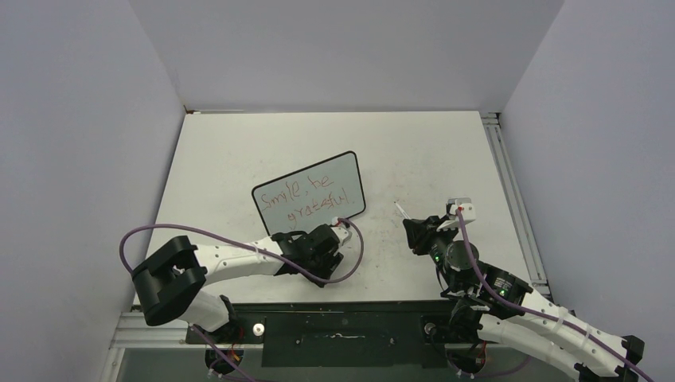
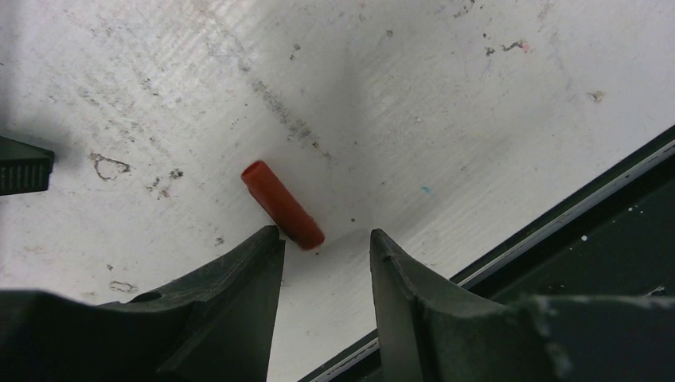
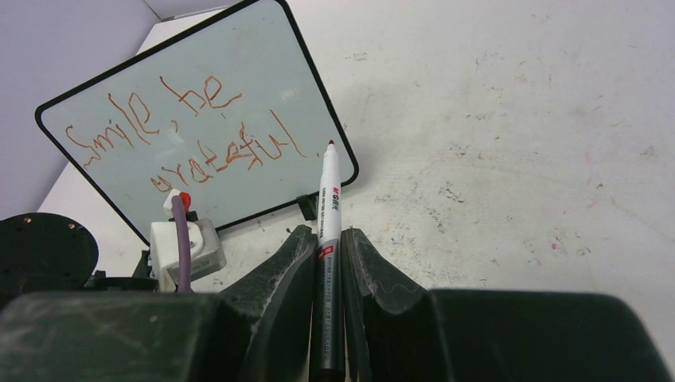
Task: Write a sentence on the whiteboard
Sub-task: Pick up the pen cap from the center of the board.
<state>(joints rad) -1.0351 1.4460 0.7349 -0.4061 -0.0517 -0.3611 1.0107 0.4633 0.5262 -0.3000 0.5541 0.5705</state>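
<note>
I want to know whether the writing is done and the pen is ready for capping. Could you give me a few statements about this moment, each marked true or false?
1. The whiteboard bears the sentence in red, on two lines. True.
2. The right gripper holds nothing. False: the right gripper is shut on the marker.
3. The marker is capped. False: its tip is bare, and the red cap lies on the table.
4. The left gripper is open, close to the red cap. True.
5. The marker's tip touches the whiteboard. False: in the top view it is apart from the board, off to its right.
</note>
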